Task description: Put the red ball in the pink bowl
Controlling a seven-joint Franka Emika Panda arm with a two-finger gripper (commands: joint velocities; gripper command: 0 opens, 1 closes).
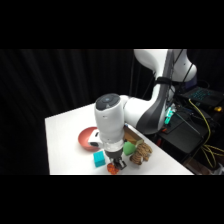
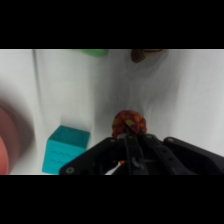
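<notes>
Hand: the hand is down low at the near edge of the surface, right at the red ball — its fingers are nearly together, but whether it has a grip cannot be told from either view.
Red ball: directly under the hand on the surface; in the wrist view the red ball, mottled with yellow, sits just above the black linkage.
Teal cube: just beside the hand, on its bowl side, a teal cube — apart from the ball.
Green block: close on the hand's other side, a green block touching a brown lumpy toy.
Pink bowl: beyond the cube, farther back from the hand, the pink bowl, partly hidden by the arm.
</notes>
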